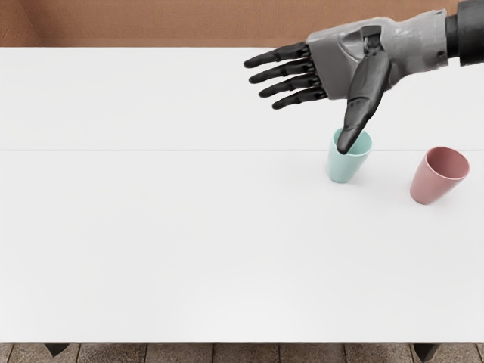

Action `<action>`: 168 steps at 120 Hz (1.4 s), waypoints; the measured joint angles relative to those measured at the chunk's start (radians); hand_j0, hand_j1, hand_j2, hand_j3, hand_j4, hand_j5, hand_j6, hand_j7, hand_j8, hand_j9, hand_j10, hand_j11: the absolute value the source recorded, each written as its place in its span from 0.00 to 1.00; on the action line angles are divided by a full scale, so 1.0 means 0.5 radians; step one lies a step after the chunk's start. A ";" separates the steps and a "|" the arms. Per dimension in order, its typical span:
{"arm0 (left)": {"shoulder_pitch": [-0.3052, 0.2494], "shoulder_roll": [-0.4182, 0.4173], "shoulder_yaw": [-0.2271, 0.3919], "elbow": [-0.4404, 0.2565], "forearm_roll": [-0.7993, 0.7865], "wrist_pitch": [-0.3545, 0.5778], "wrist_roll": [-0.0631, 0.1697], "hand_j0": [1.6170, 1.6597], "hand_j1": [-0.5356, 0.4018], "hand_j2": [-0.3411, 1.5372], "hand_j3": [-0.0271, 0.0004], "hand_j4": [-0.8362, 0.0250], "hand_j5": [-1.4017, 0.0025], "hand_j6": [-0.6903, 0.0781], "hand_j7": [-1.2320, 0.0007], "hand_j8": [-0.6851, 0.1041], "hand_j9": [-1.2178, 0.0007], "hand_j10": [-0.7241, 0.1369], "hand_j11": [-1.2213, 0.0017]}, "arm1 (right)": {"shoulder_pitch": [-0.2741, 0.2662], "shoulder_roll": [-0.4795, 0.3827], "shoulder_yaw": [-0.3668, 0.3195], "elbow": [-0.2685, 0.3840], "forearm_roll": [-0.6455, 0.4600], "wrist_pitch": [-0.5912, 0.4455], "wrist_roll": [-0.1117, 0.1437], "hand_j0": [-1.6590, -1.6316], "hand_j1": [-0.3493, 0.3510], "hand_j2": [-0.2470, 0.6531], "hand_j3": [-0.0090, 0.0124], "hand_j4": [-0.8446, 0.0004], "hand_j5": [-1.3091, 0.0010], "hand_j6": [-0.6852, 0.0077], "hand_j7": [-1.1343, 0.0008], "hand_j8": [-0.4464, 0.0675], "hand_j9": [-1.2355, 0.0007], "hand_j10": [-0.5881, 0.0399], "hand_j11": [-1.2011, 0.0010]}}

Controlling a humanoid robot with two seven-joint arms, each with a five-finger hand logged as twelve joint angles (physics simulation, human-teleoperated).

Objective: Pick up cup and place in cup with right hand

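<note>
My right hand (308,113) reaches in from the right edge at the top of the head view, fingers spread toward the left and holding nothing. Its thumb points down and overlaps the rim of the mint-green cup (344,168) in the picture; whether it touches the cup I cannot tell. The green cup stands upright on the white table (166,227). To its right, a little nearer the front, a pink cup (432,184) also stands upright, apart from the green one and from the hand.
A thin seam runs across the table behind the cups' bases. The table's front edge (242,342) lies near the bottom of the picture, with paved floor beyond. A brown surface (189,26) shows past the back edge.
</note>
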 joint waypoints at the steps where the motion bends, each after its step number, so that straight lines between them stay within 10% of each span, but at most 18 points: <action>1: 0.000 0.000 0.000 0.000 0.000 0.000 0.000 0.96 0.94 0.18 0.99 0.97 0.99 0.89 1.00 0.86 1.00 0.84 0.99 | 0.006 0.002 -0.007 0.012 0.000 0.000 0.000 0.04 0.03 0.27 0.42 0.98 0.98 0.97 0.98 0.84 0.98 0.91 0.98; 15: 0.000 0.000 0.000 0.000 0.000 0.000 0.000 0.96 0.94 0.18 0.99 0.97 0.99 0.89 1.00 0.86 1.00 0.84 0.99 | 0.062 0.026 -0.081 0.066 -0.077 0.003 -0.004 0.04 0.03 0.27 0.42 0.98 0.98 0.97 0.98 0.84 0.98 0.91 0.98; 30: 0.000 0.000 0.000 0.000 0.000 0.000 0.000 0.96 0.94 0.18 0.99 0.97 0.99 0.89 1.00 0.86 1.00 0.84 0.99 | 0.108 0.165 -0.147 -0.283 -0.690 -0.060 -0.005 0.04 0.03 0.27 0.42 0.98 0.98 0.96 0.98 0.84 0.98 0.91 0.98; 58: 0.000 0.000 0.000 0.000 0.000 0.000 0.000 0.96 0.94 0.18 0.99 0.97 0.99 0.89 1.00 0.86 1.00 0.84 0.99 | 0.162 0.618 -0.819 -0.667 -1.488 -0.736 -0.005 0.04 0.03 0.27 0.42 0.97 0.98 0.96 0.98 0.83 0.98 0.90 0.98; 101: 0.000 0.000 0.000 0.000 0.000 0.000 0.000 0.96 0.94 0.18 0.99 0.97 0.99 0.89 1.00 0.86 1.00 0.84 0.99 | 0.027 0.652 -1.023 -0.260 -1.644 -1.604 -0.005 0.04 0.04 0.27 0.42 0.97 0.98 0.95 0.97 0.82 0.97 0.90 0.97; 168: 0.000 0.000 0.000 0.000 0.000 0.000 0.000 0.96 0.94 0.18 0.99 0.97 0.99 0.89 1.00 0.86 1.00 0.84 0.99 | -0.079 0.768 -1.166 -0.250 -1.662 -1.805 -0.005 0.04 0.17 0.25 0.42 0.88 0.90 0.84 0.89 0.67 0.89 0.78 0.89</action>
